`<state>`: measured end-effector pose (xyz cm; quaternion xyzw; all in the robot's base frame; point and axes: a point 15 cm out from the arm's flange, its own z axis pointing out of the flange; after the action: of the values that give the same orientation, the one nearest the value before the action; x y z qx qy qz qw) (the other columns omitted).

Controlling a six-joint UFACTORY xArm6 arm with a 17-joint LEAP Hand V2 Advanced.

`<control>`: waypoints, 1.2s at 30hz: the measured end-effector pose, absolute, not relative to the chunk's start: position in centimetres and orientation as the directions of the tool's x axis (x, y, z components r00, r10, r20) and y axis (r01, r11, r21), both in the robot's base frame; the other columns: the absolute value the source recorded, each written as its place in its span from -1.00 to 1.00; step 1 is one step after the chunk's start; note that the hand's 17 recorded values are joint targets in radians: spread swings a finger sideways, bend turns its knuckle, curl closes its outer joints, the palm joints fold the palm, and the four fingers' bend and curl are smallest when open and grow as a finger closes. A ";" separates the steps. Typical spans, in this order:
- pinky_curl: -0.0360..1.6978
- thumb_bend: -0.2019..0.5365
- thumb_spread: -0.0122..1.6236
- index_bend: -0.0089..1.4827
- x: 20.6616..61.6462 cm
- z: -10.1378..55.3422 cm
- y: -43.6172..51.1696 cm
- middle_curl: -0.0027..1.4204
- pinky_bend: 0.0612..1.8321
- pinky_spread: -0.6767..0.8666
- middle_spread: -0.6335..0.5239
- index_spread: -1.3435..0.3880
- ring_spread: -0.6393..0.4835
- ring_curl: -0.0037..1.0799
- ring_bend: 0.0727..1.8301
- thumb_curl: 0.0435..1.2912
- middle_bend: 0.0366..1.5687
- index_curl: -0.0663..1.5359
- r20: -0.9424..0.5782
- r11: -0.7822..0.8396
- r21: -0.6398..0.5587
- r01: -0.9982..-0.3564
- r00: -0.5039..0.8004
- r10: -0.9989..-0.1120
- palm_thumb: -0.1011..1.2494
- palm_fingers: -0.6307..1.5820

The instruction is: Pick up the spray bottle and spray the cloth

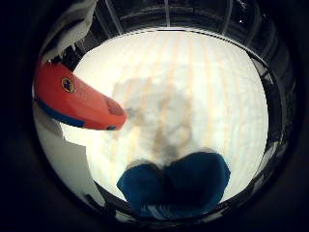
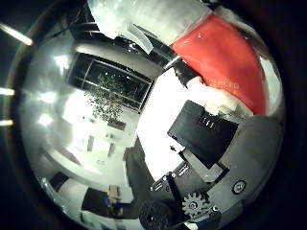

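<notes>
The hand shows in the thumb side view as black and grey blocks with a small toothed wheel, and its fingers lie curled close against the spray bottle, whose red head fills the space right beside them; the hand has the bottle in its grasp, held up off the table. The little finger side view shows the same red head from the other side, with a round badge on its flank, a blue strip along its lower edge and its nozzle tip aimed out over the table. The bottle's pale, translucent body runs off from the head toward the edge of each view. The table is a light surface with faint stripes, and a greyish, uneven patch marks its middle, straight out from the nozzle; whether that is shadow or wetness cannot be told. A dark blue cloth lies bunched in two rounded folds at the table's near edge, apart from the bottle and lower than it. Beyond the table, the thumb side view takes in a room with bright ceiling lights and a dark window
</notes>
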<state>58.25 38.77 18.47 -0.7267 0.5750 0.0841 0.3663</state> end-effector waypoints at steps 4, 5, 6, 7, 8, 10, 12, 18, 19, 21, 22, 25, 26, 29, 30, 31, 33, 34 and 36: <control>0.76 -0.50 0.05 0.56 58.0 17.4 38.9 -0.14 0.01 -0.32 -0.03 0.34 -0.13 0.12 0.60 0.26 0.75 0.02 -0.542 -0.076 -0.423 -0.903 0.319 -0.777 0.70 0.64; 0.76 -0.50 0.05 0.56 57.9 17.1 38.9 -0.14 0.01 -0.32 -0.03 0.34 -0.13 0.12 0.60 0.26 0.76 0.02 -0.541 -0.078 -0.420 -0.904 0.319 -0.778 0.70 0.64; 0.76 -0.50 0.06 0.56 57.8 17.1 39.1 -0.14 0.01 -0.32 -0.03 0.34 -0.13 0.12 0.60 0.26 0.76 0.02 -0.541 -0.082 -0.419 -0.904 0.321 -0.777 0.70 0.64; 0.76 -0.50 0.06 0.56 57.7 17.1 39.2 -0.14 0.01 -0.32 -0.03 0.34 -0.13 0.12 0.60 0.26 0.76 0.02 -0.541 -0.084 -0.419 -0.904 0.323 -0.776 0.69 0.64; 0.76 -0.50 0.07 0.56 57.7 17.1 39.2 -0.14 0.01 -0.32 -0.03 0.34 -0.13 0.12 0.60 0.26 0.76 0.02 -0.541 -0.085 -0.419 -0.904 0.324 -0.776 0.68 0.64; 0.76 -0.49 0.07 0.56 57.6 17.0 39.4 -0.14 0.01 -0.32 -0.03 0.34 -0.13 0.12 0.60 0.26 0.76 0.02 -0.540 -0.089 -0.420 -0.903 0.327 -0.775 0.68 0.64; 0.76 -0.49 0.08 0.56 57.4 17.2 39.7 -0.14 0.01 -0.32 -0.03 0.34 -0.13 0.12 0.60 0.26 0.76 0.02 -0.539 -0.096 -0.423 -0.901 0.336 -0.772 0.68 0.64; 0.76 -0.49 0.09 0.56 56.1 18.6 41.3 -0.14 0.01 -0.32 -0.03 0.34 -0.13 0.12 0.60 0.26 0.76 0.02 -0.534 -0.132 -0.445 -0.886 0.380 -0.755 0.68 0.64; 0.76 -0.49 0.09 0.56 55.5 19.0 41.8 -0.14 0.01 -0.32 -0.03 0.34 -0.13 0.12 0.60 0.25 0.76 0.02 -0.534 -0.143 -0.449 -0.882 0.393 -0.749 0.68 0.64; 0.76 -0.49 0.09 0.56 54.5 19.4 42.9 -0.14 0.01 -0.32 -0.03 0.34 -0.13 0.12 0.60 0.25 0.76 0.02 -0.532 -0.166 -0.454 -0.875 0.416 -0.737 0.68 0.64; 0.76 -0.49 0.09 0.56 53.9 19.4 43.2 -0.14 0.01 -0.32 -0.03 0.34 -0.13 0.12 0.60 0.25 0.76 0.02 -0.532 -0.175 -0.451 -0.875 0.421 -0.734 0.69 0.64; 0.76 -0.49 0.10 0.56 52.5 19.5 43.8 -0.14 0.01 -0.32 -0.03 0.34 -0.13 0.12 0.60 0.25 0.76 0.02 -0.530 -0.198 -0.449 -0.871 0.438 -0.726 0.69 0.64; 0.76 -0.49 0.10 0.56 52.1 19.5 44.2 -0.14 0.01 -0.32 -0.03 0.34 -0.13 0.12 0.60 0.25 0.76 0.02 -0.529 -0.207 -0.450 -0.869 0.446 -0.722 0.69 0.64; 0.76 -0.49 0.10 0.56 50.9 19.4 45.1 -0.14 0.01 -0.32 -0.03 0.34 -0.13 0.12 0.60 0.25 0.76 0.02 -0.526 -0.232 -0.450 -0.863 0.465 -0.712 0.69 0.64; 0.76 -0.49 0.10 0.56 50.3 19.0 45.2 -0.14 0.01 -0.32 -0.03 0.34 -0.13 0.12 0.60 0.25 0.76 0.02 -0.525 -0.239 -0.441 -0.865 0.465 -0.713 0.69 0.64; 0.76 -0.49 0.10 0.56 49.9 18.7 45.2 -0.14 0.01 -0.32 -0.03 0.34 -0.13 0.12 0.60 0.25 0.76 0.02 -0.523 -0.247 -0.437 -0.865 0.468 -0.712 0.69 0.64; 0.76 -0.50 0.10 0.56 49.2 18.7 45.5 -0.14 0.01 -0.32 -0.03 0.34 -0.13 0.12 0.60 0.25 0.76 0.02 -0.521 -0.259 -0.437 -0.861 0.477 -0.708 0.69 0.64; 0.76 -0.50 0.09 0.56 48.9 18.6 45.8 -0.14 0.01 -0.32 -0.03 0.34 -0.13 0.12 0.60 0.25 0.76 0.02 -0.519 -0.269 -0.438 -0.858 0.485 -0.704 0.69 0.64; 0.76 -0.50 0.09 0.56 48.2 17.9 45.7 -0.14 0.01 -0.32 -0.03 0.34 -0.13 0.12 0.60 0.25 0.76 0.02 -0.517 -0.279 -0.428 -0.860 0.486 -0.705 0.69 0.64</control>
<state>48.23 45.73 17.94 -0.7915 0.4941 0.1136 0.3412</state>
